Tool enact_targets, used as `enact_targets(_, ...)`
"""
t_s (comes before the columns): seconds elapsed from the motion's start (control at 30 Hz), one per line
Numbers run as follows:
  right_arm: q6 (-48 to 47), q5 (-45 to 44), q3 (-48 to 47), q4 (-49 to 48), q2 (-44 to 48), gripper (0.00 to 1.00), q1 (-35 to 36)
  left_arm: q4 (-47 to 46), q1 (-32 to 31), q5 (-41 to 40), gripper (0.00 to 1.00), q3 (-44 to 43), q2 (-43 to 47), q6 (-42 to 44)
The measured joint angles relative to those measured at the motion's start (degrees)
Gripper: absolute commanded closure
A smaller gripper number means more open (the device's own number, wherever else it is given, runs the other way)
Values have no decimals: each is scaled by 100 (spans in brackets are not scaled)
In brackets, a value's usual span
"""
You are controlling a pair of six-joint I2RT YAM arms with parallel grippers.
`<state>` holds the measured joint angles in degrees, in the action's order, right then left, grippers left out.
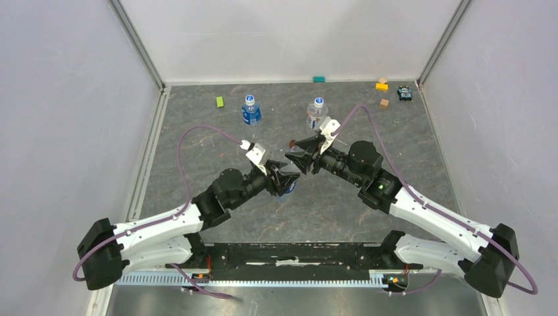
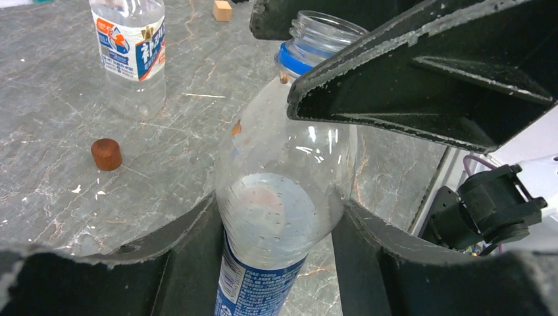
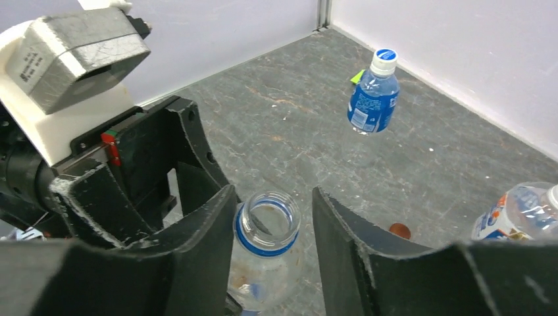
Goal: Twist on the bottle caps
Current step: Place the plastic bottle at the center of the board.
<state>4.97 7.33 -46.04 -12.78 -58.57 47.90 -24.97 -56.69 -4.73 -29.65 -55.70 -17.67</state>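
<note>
My left gripper (image 2: 279, 220) is shut on a clear bottle (image 2: 283, 197) with a blue label, held tilted above the table; in the top view it (image 1: 283, 179) sits mid-table. The bottle's neck (image 3: 266, 217) is bare, with a blue ring below the thread. My right gripper (image 3: 273, 197) is open and straddles that neck. Two more bottles stand at the back, one blue-labelled (image 1: 251, 110) and one with an orange-and-blue label (image 1: 316, 114). Each wears a cap: a whitish-blue one (image 3: 384, 59) and a pale one (image 1: 318, 102).
A dark red-brown disc (image 2: 106, 153) lies on the table near the orange-labelled bottle (image 2: 128, 39). Toy blocks sit along the back: green (image 1: 220, 101), teal (image 1: 319, 79), yellow (image 1: 381, 85), tan (image 1: 384, 103), plus a small dark toy (image 1: 405, 93). White walls enclose three sides.
</note>
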Motion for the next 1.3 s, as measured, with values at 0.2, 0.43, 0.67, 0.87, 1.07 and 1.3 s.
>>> enact_targets(0.2, 140, 55, 2, -2, 4, 100, -2, 9, 33, 39, 28, -7, -13, 42)
enact_targets(0.43, 229, 13, 22, -42, 31, 100, -31, 2, 24, 81, 0, -9, -11, 446)
enact_targets(0.67, 295, 11, 22, -68, 120, 100, -39, -151, 24, 57, 0, 26, 22, 822)
enact_targets(0.87, 444, 17, 22, -229, 157, 100, -48, -573, 24, 188, 1, 214, -87, 920)
enact_targets(1.07, 599, 33, 55, -409, 238, 100, -111, -704, 24, 260, 9, 382, -186, 1097)
enact_targets(1.3, 761, 46, 168, -621, 304, 100, -131, -885, 24, 232, 30, 531, -109, 1244)
